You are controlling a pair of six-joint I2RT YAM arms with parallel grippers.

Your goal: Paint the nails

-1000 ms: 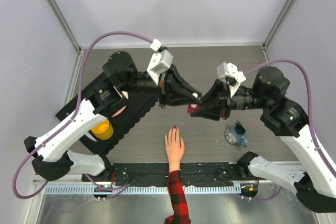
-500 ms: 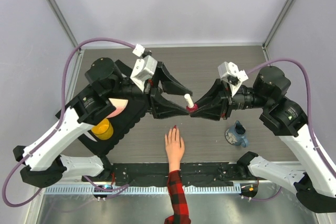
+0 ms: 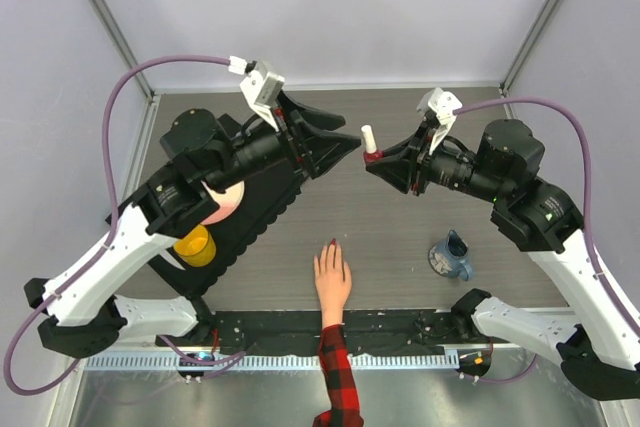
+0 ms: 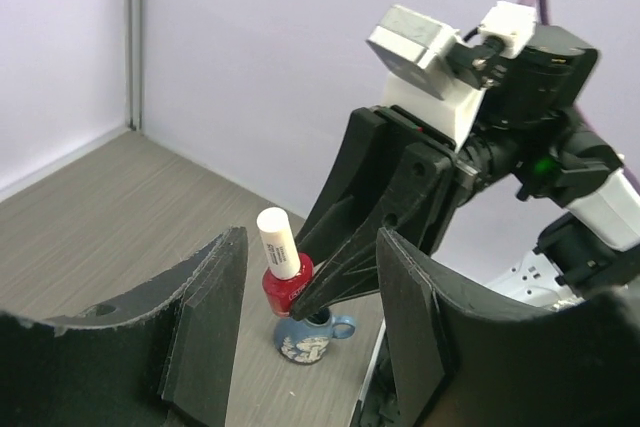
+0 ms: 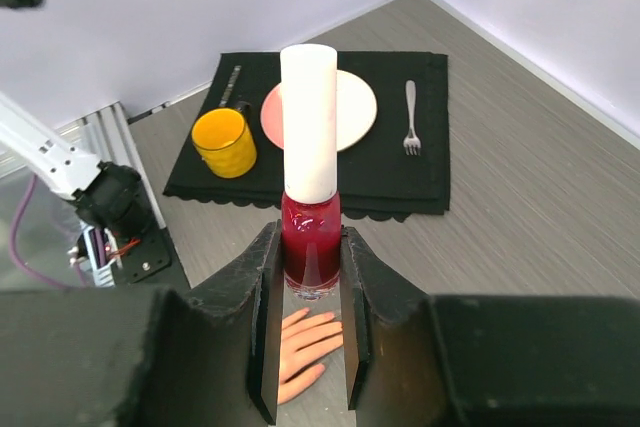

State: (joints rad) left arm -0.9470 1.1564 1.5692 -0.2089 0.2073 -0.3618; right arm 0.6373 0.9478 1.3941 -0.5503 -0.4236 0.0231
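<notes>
The pale hand (image 3: 332, 279) in a plaid sleeve lies flat near the front edge. Its nails (image 3: 332, 244) are tiny, and the longest fingertip looks reddish. Beneath the right wrist camera the hand (image 5: 305, 342) shows again between the jaws. My right gripper (image 3: 385, 159) is shut on the red polish bottle (image 3: 371, 154), held upright in the air with its white cap on. From the right wrist, the bottle (image 5: 310, 237) sits clamped in the right gripper (image 5: 309, 247). My left gripper (image 3: 345, 147) is open just left of the cap, not touching it. Its empty pads (image 4: 210, 327) frame the bottle (image 4: 285, 282).
A blue mug (image 3: 450, 257) stands right of the hand. A black placemat (image 3: 255, 222) on the left carries a yellow cup (image 3: 195, 245), a pink plate (image 5: 350, 107) and a fork (image 5: 411, 117). Side walls enclose the table.
The left gripper was shut on the bottle's cap, then opened and drew back to the left. The right gripper moved the bottle toward the back. The cap stays on.
</notes>
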